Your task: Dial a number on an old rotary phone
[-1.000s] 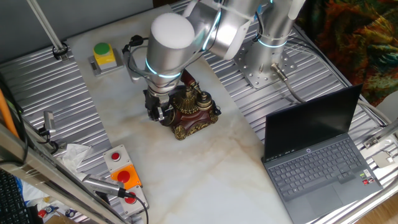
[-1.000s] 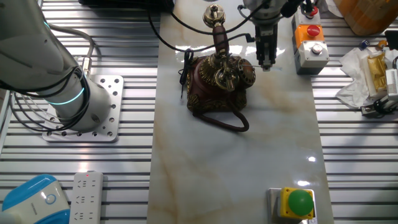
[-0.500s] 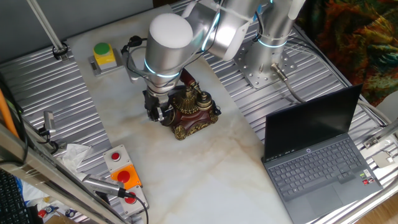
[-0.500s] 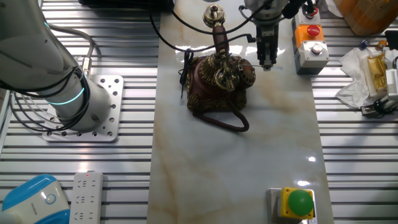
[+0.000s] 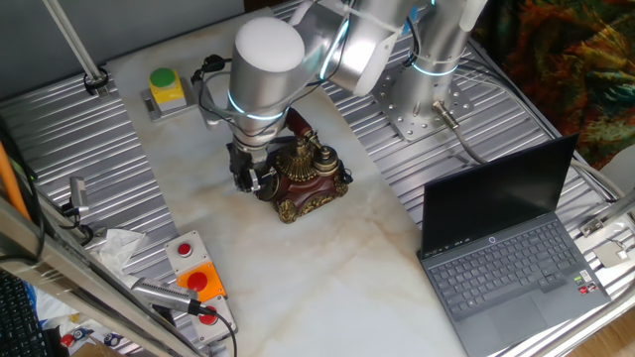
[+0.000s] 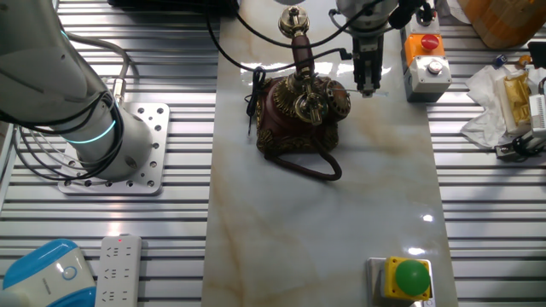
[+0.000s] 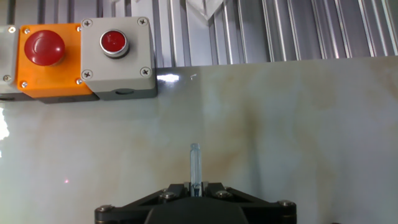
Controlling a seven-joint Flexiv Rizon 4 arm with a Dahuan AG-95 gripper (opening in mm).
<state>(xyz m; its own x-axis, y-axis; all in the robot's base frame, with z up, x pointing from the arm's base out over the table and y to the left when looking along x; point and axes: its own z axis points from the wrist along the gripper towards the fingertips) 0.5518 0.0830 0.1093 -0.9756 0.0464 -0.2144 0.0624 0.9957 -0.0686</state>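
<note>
Checking my two-finger gripper [image 6: 367, 85]: jaws pressed together on a thin clear stylus [image 7: 194, 163], hovering just beside the small dark-red, brass-trimmed rotary phone [image 6: 300, 115] at the marble table's [image 6: 341, 230] centre. I judge the phone rigid, ornate, likely light enough to slide; engage only the dial's finger holes. Against earlier frames, barely any movement.

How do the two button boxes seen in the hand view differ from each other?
The orange box carries a large domed red mushroom button; the grey box carries a smaller, flatter red button with a metal ring. The orange box lies nearer the left edge of the picture, the grey box right beside it. Both have red buttons, corner screws, and sit at the marble slab's edge.
</note>
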